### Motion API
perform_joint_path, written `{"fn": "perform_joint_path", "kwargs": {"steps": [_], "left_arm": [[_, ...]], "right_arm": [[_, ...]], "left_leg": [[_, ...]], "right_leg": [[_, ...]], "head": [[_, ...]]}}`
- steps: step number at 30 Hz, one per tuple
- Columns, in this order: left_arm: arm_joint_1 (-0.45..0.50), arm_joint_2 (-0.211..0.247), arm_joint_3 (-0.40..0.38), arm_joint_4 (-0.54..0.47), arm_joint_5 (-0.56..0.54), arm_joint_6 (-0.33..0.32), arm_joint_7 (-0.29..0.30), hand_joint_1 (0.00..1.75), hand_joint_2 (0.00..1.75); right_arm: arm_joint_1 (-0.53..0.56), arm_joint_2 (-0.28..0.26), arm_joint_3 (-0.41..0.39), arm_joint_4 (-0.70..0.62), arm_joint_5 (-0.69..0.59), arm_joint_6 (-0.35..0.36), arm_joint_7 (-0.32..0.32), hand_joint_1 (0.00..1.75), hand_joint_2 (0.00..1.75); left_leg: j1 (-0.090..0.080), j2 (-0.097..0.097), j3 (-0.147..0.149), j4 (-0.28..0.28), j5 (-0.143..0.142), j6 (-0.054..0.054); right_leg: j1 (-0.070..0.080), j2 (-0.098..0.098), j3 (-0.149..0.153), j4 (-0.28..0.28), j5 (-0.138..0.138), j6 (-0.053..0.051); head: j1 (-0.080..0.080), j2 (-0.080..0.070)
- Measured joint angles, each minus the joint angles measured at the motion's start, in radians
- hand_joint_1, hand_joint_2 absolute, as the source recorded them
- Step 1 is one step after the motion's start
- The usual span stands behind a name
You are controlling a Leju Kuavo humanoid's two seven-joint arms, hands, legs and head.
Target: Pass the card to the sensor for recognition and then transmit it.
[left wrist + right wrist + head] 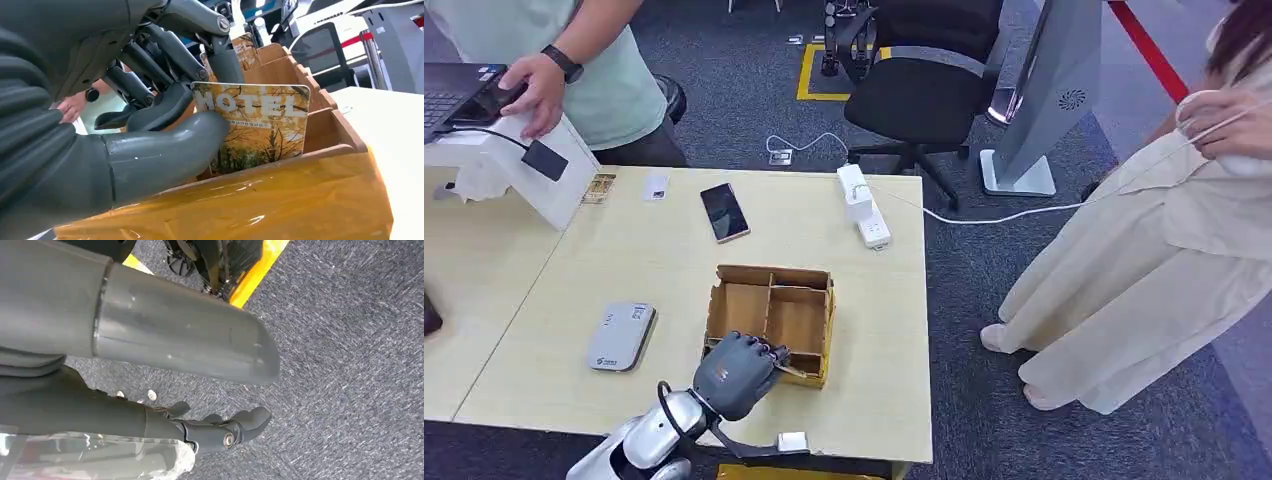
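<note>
Wooden box (769, 310) holds cards, one pinched by left hand (734, 372); right hand (200, 390) hangs spread.

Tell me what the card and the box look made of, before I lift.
Card: probably glossy plastic or coated stock. It stands stiff and flat, with a printed autumn photo and "MOTEL" lettering. The left hand pinches it.
Box: likely thin plywood or stiff board, matte brown, with slotted dividers and notched edges. The wrist view shows shiny, wrinkled yellow tape or film on its outer wall.
</note>
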Motion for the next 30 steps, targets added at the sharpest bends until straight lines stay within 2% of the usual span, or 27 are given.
{"fn": "perform_joint_path", "kwargs": {"steps": [10,12,18,21,25,30], "left_arm": [[-0.007,-0.015,0.003,-0.011,-0.001,0.016,0.002,1.75,1.75],[-0.007,-0.031,0.008,-0.015,0.012,0.026,0.010,1.75,1.75],[-0.007,-0.120,0.024,-0.023,0.043,0.066,0.038,1.75,1.75],[-0.013,-0.136,0.026,-0.024,0.045,0.058,0.032,1.75,1.75],[-0.026,-0.116,0.026,-0.024,0.076,-0.001,-0.009,1.75,1.75],[-0.039,-0.022,0.026,-0.024,0.146,-0.059,-0.079,1.75,1.75]], "right_arm": [[0.000,0.000,0.000,0.000,0.014,0.000,0.021,0.00,0.00],[0.000,0.000,0.000,0.000,0.014,0.000,0.023,0.00,0.00],[0.000,0.006,0.000,0.000,0.011,0.001,0.022,0.00,0.00],[0.000,0.007,0.000,0.000,0.011,0.000,0.020,0.00,0.00],[0.000,0.007,0.000,0.000,0.014,0.000,0.016,0.00,0.00],[0.001,0.006,0.000,0.000,0.014,-0.001,0.007,0.00,0.00]], "left_leg": [[0.000,0.000,0.000,0.000,0.000,0.000],[0.000,0.000,0.000,0.000,0.000,0.000],[0.000,0.000,0.000,0.000,0.000,0.000],[0.000,0.000,0.000,0.000,0.000,0.000],[0.000,0.000,0.000,0.000,0.000,0.000],[0.001,0.001,0.001,0.000,0.001,-0.001]], "right_leg": [[0.000,0.000,0.000,0.000,0.000,0.000],[0.000,0.000,0.000,0.000,0.000,0.000],[0.000,0.000,0.000,0.000,0.000,0.000],[0.000,0.000,0.000,0.000,0.000,0.000],[0.000,0.000,0.000,0.000,0.000,0.000],[0.001,0.001,0.000,0.001,0.001,-0.001]], "head": [[0.000,0.000],[0.000,0.000],[0.000,0.000],[0.000,0.000],[0.000,0.000],[0.000,0.000]]}}
